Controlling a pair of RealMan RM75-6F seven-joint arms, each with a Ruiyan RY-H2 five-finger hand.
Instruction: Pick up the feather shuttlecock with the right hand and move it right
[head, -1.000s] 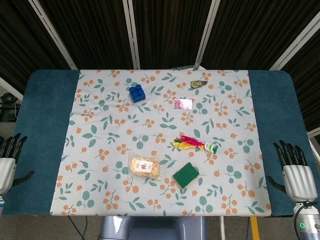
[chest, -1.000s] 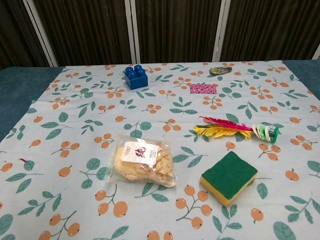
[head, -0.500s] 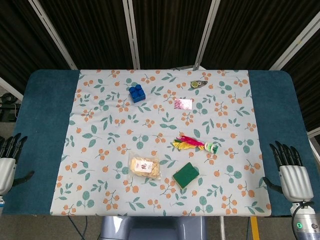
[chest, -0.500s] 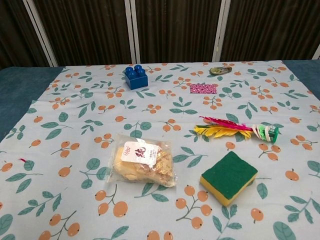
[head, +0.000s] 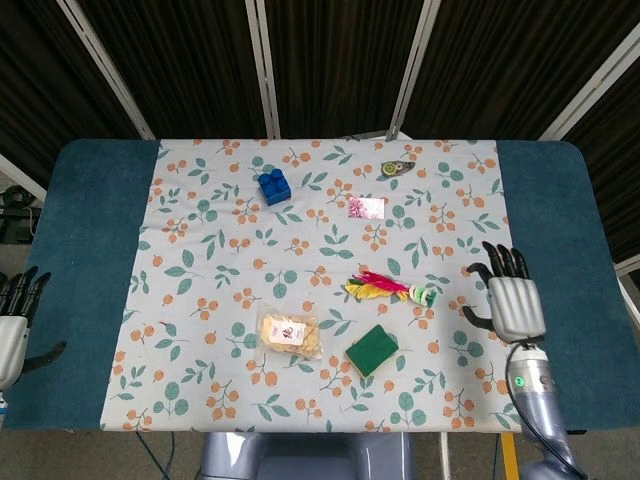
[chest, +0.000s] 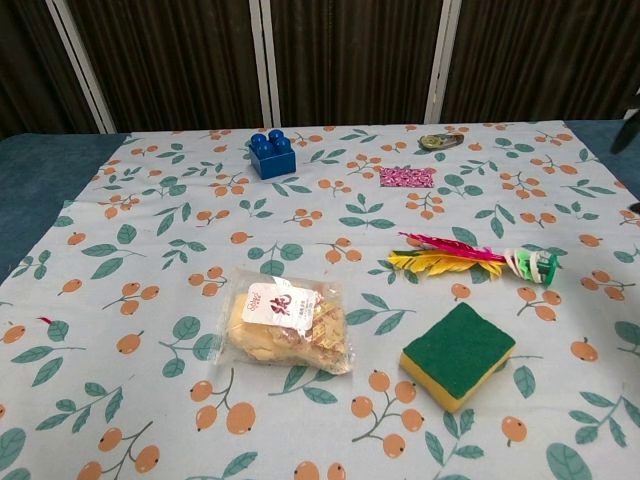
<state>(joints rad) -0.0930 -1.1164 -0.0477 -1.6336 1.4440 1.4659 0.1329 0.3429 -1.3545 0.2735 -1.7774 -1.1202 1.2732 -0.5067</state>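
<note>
The feather shuttlecock (head: 390, 290) lies flat on the floral cloth, right of centre, its pink and yellow feathers pointing left and its green and white base to the right; the chest view shows the shuttlecock (chest: 470, 261) too. My right hand (head: 512, 298) hovers to the right of it with fingers spread and nothing held, a short gap from the base. In the chest view only a dark sliver of that hand shows at the right edge. My left hand (head: 12, 318) sits at the far left edge, fingers apart and empty.
A green sponge (head: 371, 350) lies just below the shuttlecock, a snack packet (head: 290, 334) to its left. A blue brick (head: 273, 187), a pink card (head: 366, 207) and a small dark object (head: 396, 168) lie further back. Blue table (head: 90, 280) borders the cloth on both sides.
My right hand has moved up and to the left from the table's right front corner, over the cloth's right edge toward the shuttlecock. The left hand and all objects stay put.
</note>
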